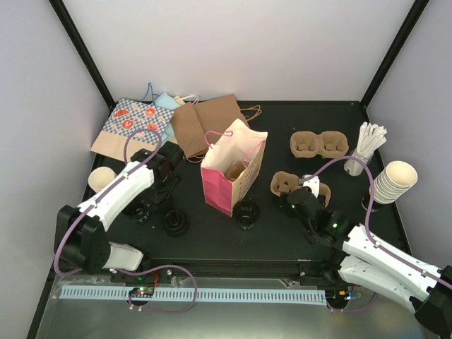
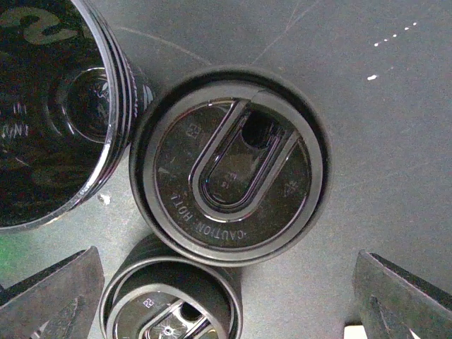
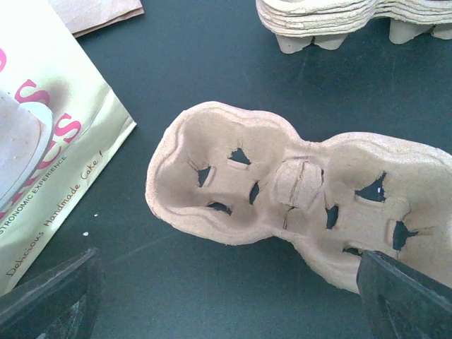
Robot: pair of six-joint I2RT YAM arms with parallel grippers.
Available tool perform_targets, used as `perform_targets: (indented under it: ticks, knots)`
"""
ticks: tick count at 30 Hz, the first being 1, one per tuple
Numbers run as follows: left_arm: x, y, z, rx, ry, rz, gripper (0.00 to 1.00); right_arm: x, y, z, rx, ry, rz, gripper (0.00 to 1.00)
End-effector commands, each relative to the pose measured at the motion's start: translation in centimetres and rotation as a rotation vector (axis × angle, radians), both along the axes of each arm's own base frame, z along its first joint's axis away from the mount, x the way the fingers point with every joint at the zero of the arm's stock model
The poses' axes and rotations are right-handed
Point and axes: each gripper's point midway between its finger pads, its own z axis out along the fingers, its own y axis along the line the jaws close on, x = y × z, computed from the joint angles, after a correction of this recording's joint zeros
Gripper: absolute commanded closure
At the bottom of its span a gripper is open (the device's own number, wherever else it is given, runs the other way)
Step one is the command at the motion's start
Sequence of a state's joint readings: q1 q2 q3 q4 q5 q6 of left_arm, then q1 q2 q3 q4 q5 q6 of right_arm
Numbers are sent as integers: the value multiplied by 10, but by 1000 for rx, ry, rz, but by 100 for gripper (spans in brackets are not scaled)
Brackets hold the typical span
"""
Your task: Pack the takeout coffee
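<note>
In the left wrist view a black lid with a sip hole lies straight below, and a second one sits nearer. Only their tops show, so whether either is the takeout coffee I cannot tell. My left gripper hangs open above them, holding nothing, near the table's left. A dark round thing shows by the pink paper bag, which stands open. My right gripper is open just above the near edge of a single pulp cup carrier, lying empty on the table.
A stack of open clear plastic cups stands left of the centre lid. A stack of carriers, a cup of stirrers and stacked cream cups stand at the right. Flat paper bags lie at the back. One lidless cup stands far left.
</note>
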State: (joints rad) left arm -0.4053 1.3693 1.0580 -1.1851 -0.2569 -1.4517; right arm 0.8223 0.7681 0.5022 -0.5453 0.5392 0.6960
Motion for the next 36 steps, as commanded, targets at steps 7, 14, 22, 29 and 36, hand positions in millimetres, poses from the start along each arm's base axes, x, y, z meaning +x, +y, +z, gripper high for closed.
perform_targets:
  ticks: [7,14,22,29,36]
  knots:
    - [17,10,5,17,-33,24,1,3,-1,4,14,-23,-8,0]
    - [24,8,-4,-8,-16,0,1,3,0,4,13,-22,-7,0]
    - [27,3,-17,-32,29,-13,1,2,0,3,11,-20,-6,0]
    - [27,9,-17,-30,36,1,3,2,0,3,10,-20,-6,0]
    - [28,16,-16,-27,26,15,12,3,0,3,9,-19,-4,0]
